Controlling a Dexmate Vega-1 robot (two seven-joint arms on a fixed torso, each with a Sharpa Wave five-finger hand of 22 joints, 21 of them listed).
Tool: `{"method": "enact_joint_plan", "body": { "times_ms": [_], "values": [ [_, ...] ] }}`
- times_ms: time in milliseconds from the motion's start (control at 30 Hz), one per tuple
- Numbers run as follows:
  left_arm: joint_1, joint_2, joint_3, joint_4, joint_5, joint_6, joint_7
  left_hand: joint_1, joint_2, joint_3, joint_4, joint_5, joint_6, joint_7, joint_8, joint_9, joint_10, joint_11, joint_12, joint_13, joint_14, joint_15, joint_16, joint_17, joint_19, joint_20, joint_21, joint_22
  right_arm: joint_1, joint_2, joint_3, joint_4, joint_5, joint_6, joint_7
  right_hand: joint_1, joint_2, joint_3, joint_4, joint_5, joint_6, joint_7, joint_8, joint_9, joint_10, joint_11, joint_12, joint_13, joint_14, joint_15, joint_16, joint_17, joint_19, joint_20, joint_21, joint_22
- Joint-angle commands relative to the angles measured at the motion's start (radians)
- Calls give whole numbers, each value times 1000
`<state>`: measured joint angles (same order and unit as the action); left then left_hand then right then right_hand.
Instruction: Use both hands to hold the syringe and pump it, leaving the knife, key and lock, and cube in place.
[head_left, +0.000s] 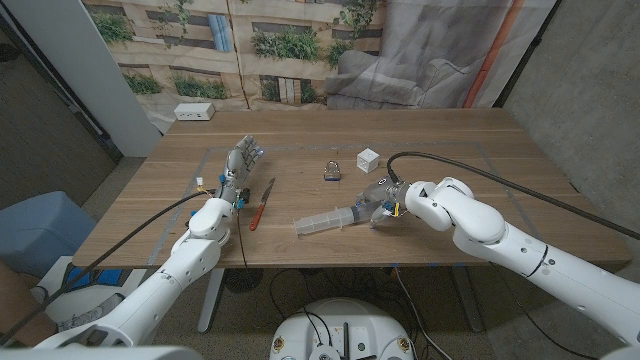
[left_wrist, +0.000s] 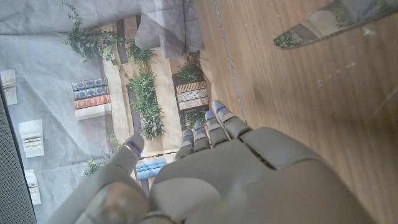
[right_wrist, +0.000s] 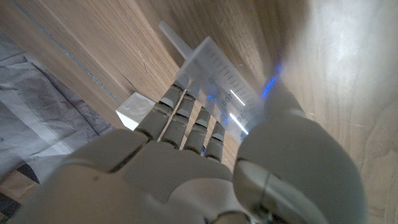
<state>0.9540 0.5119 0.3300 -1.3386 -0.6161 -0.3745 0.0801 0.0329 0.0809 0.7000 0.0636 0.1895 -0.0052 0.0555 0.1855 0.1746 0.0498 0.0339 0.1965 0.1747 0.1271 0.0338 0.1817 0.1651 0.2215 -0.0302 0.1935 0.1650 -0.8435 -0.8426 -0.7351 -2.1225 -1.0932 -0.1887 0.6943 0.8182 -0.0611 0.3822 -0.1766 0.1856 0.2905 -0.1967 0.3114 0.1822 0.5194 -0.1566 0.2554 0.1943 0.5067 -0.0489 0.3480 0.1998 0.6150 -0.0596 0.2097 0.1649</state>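
Right hand (head_left: 383, 197) curled around the plunger end of the syringe (head_left: 327, 220), fingers (right_wrist: 186, 118) over the clear barrel; syringe lies on the table (head_left: 450, 140) near its front edge. Left hand (head_left: 240, 160) holds nothing, fingers extended and apart, beside the knife (head_left: 262, 203). Padlock (head_left: 332, 170) and white cube (head_left: 368, 158) sit beyond the syringe.

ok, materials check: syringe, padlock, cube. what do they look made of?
Syringe: clear plastic by the look; the table's wood grain shows through the barrel, and printed graduations show in the right wrist view.
Padlock: probably metal; dark grey body with a dull sheen and a thin shackle.
Cube: white and matte, possibly plastic; too small to tell.
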Motion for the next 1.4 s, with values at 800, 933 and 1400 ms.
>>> {"method": "enact_joint_plan", "body": {
  "times_ms": [800,933,1400],
  "values": [
    [-5,-2,-1,19,-15,16,-6,-8,66,8,3,-1,12,4,1,3,14,6,5,4,15,4,3,5,18,-1,7,4,-56,-18,10,31,-20,22,-201,122,12,9,4,12,307,-15,74,10,270,-47,10,4,208,-182,38,22,158,-104,10,7],
    [-8,-5,0,25,-17,16,-9,-8,66,9,3,-1,13,4,1,3,16,6,5,4,16,5,2,5,19,0,7,4,-63,-23,16,33,-9,26,-220,163,10,4,4,15,349,-17,82,14,300,-46,3,7,234,-182,43,29,213,-97,20,6],
    [-21,-14,6,42,-18,18,-14,-9,66,9,5,-1,14,5,1,3,17,7,4,4,18,7,1,5,20,1,5,4,-77,-36,43,28,56,30,-260,266,75,-21,16,2,465,-13,103,23,413,-44,-22,25,365,-189,58,91,305,-146,54,29]
  ]
}}
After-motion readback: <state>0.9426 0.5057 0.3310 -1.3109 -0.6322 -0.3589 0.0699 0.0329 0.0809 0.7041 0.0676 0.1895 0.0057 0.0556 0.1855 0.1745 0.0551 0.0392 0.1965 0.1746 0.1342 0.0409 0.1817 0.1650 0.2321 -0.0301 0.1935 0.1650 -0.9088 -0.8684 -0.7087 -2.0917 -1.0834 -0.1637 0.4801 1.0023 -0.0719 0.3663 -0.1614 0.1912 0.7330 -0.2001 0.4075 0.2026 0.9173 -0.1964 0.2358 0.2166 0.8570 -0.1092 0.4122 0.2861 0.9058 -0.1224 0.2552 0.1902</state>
